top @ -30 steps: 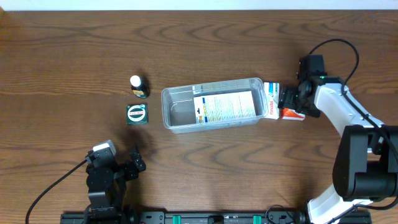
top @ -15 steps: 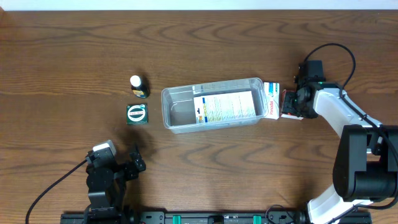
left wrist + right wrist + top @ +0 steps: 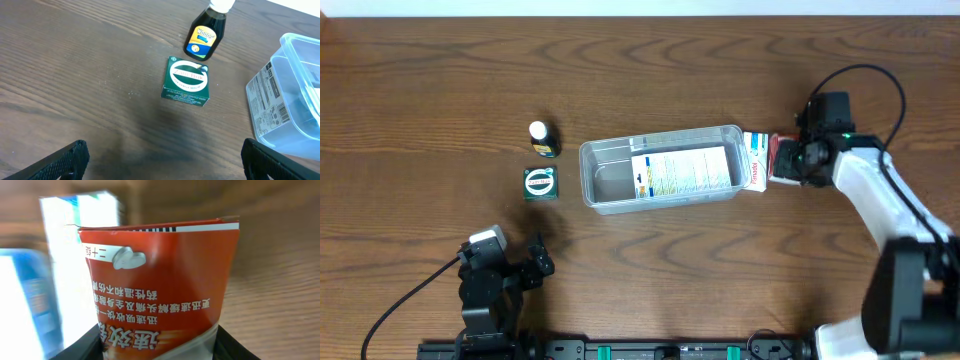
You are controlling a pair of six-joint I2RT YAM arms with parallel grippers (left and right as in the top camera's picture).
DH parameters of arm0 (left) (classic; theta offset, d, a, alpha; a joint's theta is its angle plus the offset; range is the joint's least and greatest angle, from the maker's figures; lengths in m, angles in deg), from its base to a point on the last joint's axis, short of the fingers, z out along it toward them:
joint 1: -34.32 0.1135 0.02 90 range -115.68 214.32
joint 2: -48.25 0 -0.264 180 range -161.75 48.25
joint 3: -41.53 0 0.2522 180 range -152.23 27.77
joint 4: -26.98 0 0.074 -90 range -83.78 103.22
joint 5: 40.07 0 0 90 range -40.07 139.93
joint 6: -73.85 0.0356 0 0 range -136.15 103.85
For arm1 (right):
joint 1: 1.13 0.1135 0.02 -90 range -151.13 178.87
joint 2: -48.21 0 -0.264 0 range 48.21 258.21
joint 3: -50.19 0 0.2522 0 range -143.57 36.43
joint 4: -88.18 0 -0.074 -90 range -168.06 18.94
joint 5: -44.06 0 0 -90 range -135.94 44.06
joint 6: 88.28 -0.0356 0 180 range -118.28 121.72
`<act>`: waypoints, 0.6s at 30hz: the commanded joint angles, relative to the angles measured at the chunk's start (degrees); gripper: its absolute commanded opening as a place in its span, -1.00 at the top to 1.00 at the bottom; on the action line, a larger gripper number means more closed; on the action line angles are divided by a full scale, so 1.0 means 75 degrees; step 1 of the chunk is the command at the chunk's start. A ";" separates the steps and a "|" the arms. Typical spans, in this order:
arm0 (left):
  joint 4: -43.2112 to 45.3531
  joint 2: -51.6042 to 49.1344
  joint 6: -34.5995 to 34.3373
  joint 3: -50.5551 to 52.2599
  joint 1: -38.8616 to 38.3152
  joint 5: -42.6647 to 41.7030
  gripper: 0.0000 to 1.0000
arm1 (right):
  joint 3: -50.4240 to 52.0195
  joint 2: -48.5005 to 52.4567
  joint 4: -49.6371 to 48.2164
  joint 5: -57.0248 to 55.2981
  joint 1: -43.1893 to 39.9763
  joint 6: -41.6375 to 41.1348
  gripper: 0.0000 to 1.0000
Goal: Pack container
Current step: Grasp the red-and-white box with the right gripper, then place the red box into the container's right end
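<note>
The clear plastic container [image 3: 660, 168] lies mid-table with a white printed box [image 3: 683, 170] inside it; its corner shows in the left wrist view [image 3: 295, 95]. My right gripper [image 3: 798, 160] is shut on a red box with Chinese print [image 3: 157, 290], just right of the container and beside a white-and-blue carton [image 3: 757, 160]. A green square box [image 3: 540, 183] and a small dark bottle with a white cap [image 3: 542, 138] sit left of the container, also in the left wrist view, box [image 3: 186, 81] and bottle [image 3: 204, 37]. My left gripper [image 3: 160, 160] is open and empty above bare wood.
The wooden table [image 3: 440, 90] stretches wide at the back and left. The left arm's base [image 3: 485, 280] sits at the front left. The right arm's cable [image 3: 880, 85] loops above the right arm.
My right gripper has shifted slightly up and toward the carton with the red box in it. The left arm has not moved.
</note>
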 commanded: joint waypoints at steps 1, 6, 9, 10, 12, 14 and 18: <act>0.0006 0.0041 0.0017 0.0090 -0.0038 -0.0052 -0.96 | -0.0251 -0.1017 0.0052 0.0221 0.0251 0.0210 0.06; 0.0006 0.0041 0.0017 0.0093 -0.0038 -0.0052 -0.96 | -0.0256 -0.2142 0.0105 0.0256 0.0714 0.0388 0.05; 0.0006 0.0041 0.0017 0.0093 -0.0038 -0.0052 -0.96 | -0.0256 -0.2550 0.0093 0.0259 0.1227 0.0501 0.04; 0.0006 0.0041 0.0017 0.0090 -0.0038 -0.0052 -0.96 | -0.0256 -0.2594 0.0070 0.0274 0.1399 0.0536 0.04; 0.0006 0.0041 0.0017 0.0093 -0.0038 -0.0052 -0.96 | -0.0256 -0.2605 -0.0041 0.0274 0.1833 0.0589 0.03; 0.0006 0.0041 0.0017 0.0090 -0.0038 -0.0052 -0.96 | -0.0256 -0.2544 -0.0210 0.0271 0.2186 0.0717 0.04; 0.0006 0.0041 0.0017 0.0093 -0.0038 -0.0052 -0.96 | -0.0256 -0.2340 -0.0793 0.0134 0.2754 0.0816 0.05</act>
